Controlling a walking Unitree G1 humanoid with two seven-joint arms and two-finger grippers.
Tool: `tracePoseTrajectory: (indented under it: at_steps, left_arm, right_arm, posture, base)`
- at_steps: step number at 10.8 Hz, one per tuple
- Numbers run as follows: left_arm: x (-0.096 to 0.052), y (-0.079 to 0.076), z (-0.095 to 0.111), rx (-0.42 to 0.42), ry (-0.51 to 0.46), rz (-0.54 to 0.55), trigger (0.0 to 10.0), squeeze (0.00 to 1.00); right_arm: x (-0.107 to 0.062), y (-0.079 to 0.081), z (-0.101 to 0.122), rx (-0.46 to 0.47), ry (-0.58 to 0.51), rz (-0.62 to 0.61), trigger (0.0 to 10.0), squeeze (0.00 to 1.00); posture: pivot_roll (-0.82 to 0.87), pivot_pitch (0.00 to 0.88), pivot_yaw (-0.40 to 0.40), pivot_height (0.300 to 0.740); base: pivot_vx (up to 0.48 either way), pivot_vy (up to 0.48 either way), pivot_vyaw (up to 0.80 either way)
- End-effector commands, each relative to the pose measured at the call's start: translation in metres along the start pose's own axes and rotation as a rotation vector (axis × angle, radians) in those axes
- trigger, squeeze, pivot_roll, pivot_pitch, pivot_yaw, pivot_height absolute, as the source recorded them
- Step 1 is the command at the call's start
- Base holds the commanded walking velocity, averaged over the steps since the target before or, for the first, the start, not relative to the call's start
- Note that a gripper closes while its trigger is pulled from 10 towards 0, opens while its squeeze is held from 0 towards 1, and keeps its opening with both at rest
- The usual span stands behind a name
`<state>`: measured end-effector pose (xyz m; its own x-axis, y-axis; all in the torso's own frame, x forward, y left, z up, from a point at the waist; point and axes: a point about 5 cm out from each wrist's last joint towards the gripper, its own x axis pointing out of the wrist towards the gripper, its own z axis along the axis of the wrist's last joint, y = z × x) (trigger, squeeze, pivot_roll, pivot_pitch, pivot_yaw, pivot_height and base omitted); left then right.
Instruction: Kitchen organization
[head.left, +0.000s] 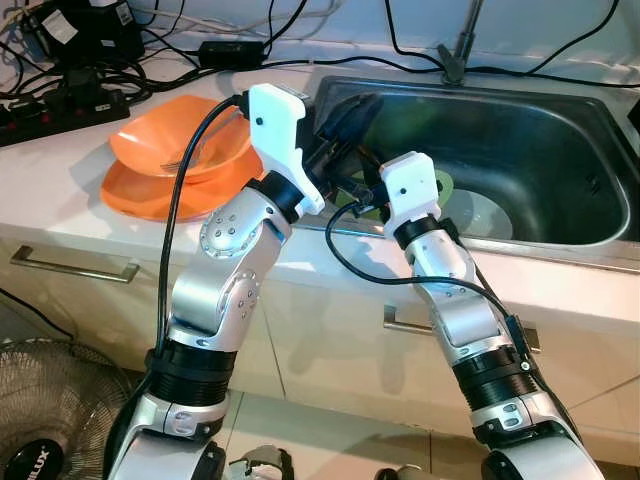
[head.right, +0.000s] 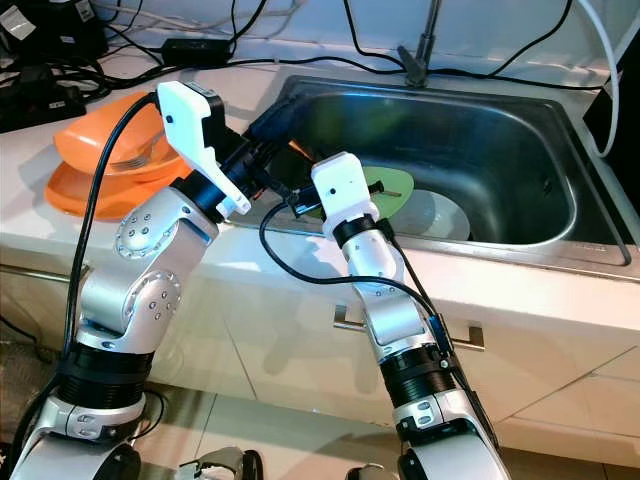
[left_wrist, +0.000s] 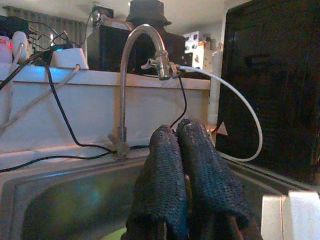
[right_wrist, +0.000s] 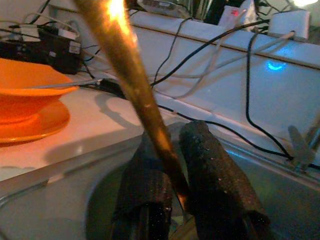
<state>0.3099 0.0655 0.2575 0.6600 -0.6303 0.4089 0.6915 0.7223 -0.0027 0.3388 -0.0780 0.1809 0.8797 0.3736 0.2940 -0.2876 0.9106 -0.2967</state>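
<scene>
My right gripper (right_wrist: 172, 131) is shut on a thin brown wooden stick (right_wrist: 134, 75) that rises slanting out from between its fingers. It hovers over the left part of the steel sink (head.left: 560, 110). My left gripper (head.left: 345, 115) reaches over that same part just above it, its two black fingers (left_wrist: 160, 185) pressed together and pointing toward the tap (left_wrist: 131, 60). I cannot tell whether anything lies between them. A green plate (head.right: 388, 188) and a white plate (head.right: 437, 215) lie in the sink bottom, partly hidden by my right wrist.
An orange bowl (head.left: 190, 145) with a fork in it sits on an orange plate (head.left: 140, 192) on the counter left of the sink. A power strip (head.left: 60, 105) and cables crowd the back. A floor fan (head.left: 45, 410) stands low at my left.
</scene>
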Motion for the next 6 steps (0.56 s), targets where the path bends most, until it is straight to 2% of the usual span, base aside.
tracePoseTrajectory:
  at_steps: [1,2,5,6]
  left_arm:
    - [-0.0031,0.0073,0.0050,-0.014,-0.018,0.030,10.0,0.00]
    - [-0.0041,0.0079,0.0030,0.007,0.001,0.025,10.0,0.00]
    - [-0.0039,0.0081,0.0018,-0.004,0.001,0.034,10.0,0.00]
    - [-0.0033,0.0083,0.0004,-0.019,0.000,0.036,10.0,1.00]
  right_arm:
    - [0.0020,-0.0135,0.0039,0.029,-0.021,-0.063,0.0,0.00]
    - [0.0022,-0.0143,0.0042,0.024,-0.022,-0.063,0.0,0.00]
    - [0.0020,-0.0155,0.0041,0.022,-0.022,-0.064,0.0,0.00]
    - [0.0021,-0.0163,0.0034,0.021,-0.021,-0.065,0.0,0.00]
  posture:
    - [0.11,0.061,0.056,0.740]
    - [0.11,0.062,0.056,0.740]
    - [0.11,0.062,0.055,0.740]
    - [0.11,0.062,0.055,0.740]
  base:
    - [0.000,0.000,0.00]
    - [0.000,0.000,0.00]
    - [0.000,0.000,0.00]
    - [0.000,0.000,0.00]
